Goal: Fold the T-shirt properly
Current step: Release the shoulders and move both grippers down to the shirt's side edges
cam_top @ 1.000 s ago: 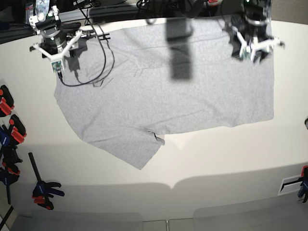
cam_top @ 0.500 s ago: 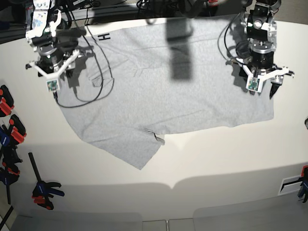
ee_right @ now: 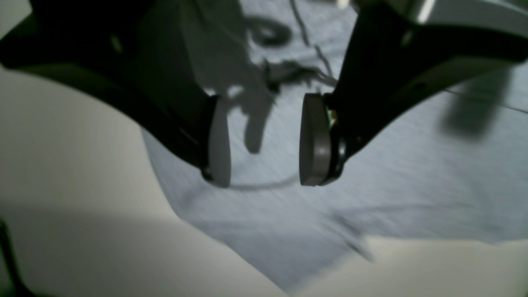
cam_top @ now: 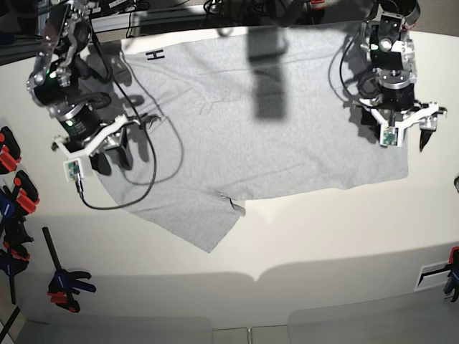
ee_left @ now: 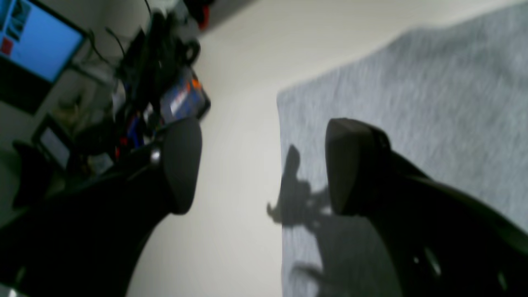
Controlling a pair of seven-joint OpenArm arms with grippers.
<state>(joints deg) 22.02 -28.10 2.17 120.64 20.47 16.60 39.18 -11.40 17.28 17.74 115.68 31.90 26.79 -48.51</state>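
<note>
The T-shirt (cam_top: 265, 129) lies spread flat on the table (cam_top: 323, 244), plain side up, with one sleeve pointing toward the near edge and a bit of black lettering showing at the far left corner. It is not folded yet.

The left claw (cam_top: 407, 135) hangs over the shirt's right edge, close to the near right corner. In the left wrist view its jaws stand wide apart with nothing between them, one over cloth and one over bare table. The right claw (cam_top: 97, 149) hangs over the shirt's left edge by the sleeve, jaws parted and empty in the right wrist view, with grey cloth beneath.

Risks from here, as I judge them:
- The left claw straddles the edge, so a straight drop could pinch only a sliver of cloth, or none, and the hem would slip out during the lift.
- The two claws sit at different spots along their sides, so a lift together could skew the fold line.
- A loose black cable (cam_top: 143, 168) from the right wrist hangs above the shirt near the sleeve. It could drag the cloth or get caught in a fold.
- The near sleeve could trail and bunch under the body.

No containers are in view.
</note>
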